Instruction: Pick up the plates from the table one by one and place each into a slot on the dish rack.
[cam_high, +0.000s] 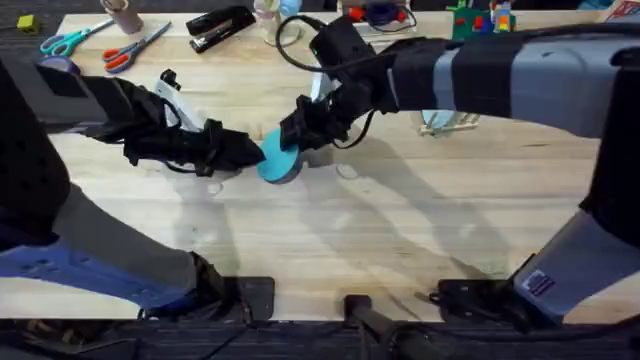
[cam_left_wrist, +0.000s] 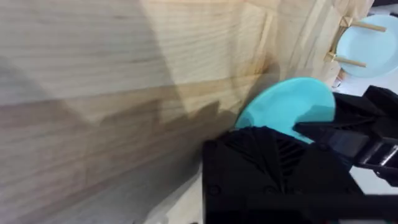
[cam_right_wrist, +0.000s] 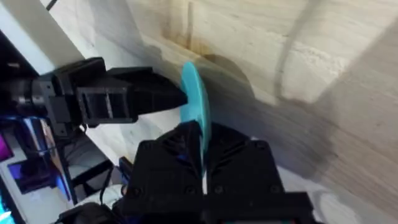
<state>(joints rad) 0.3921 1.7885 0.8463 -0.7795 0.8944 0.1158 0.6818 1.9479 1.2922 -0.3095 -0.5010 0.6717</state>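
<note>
A turquoise plate (cam_high: 277, 162) stands nearly on edge on the table (cam_high: 330, 235), just left of centre. My right gripper (cam_high: 293, 135) reaches across from the right and is shut on its rim; in the right wrist view the plate (cam_right_wrist: 196, 99) runs edge-on between my own fingers (cam_right_wrist: 180, 146). My left gripper (cam_high: 252, 152) comes in from the left, shut, its tip against the plate's face (cam_left_wrist: 286, 109). The dish rack (cam_left_wrist: 351, 26) with thin dowels stands just beyond, farther right on the table, a paler blue plate (cam_left_wrist: 373, 46) in it.
Along the far edge lie teal scissors (cam_high: 60, 41), orange scissors (cam_high: 135, 46), a black stapler (cam_high: 220, 26) and a black cable (cam_high: 290, 40). The right arm spans the table's right half. Bare wood lies in front of the plate.
</note>
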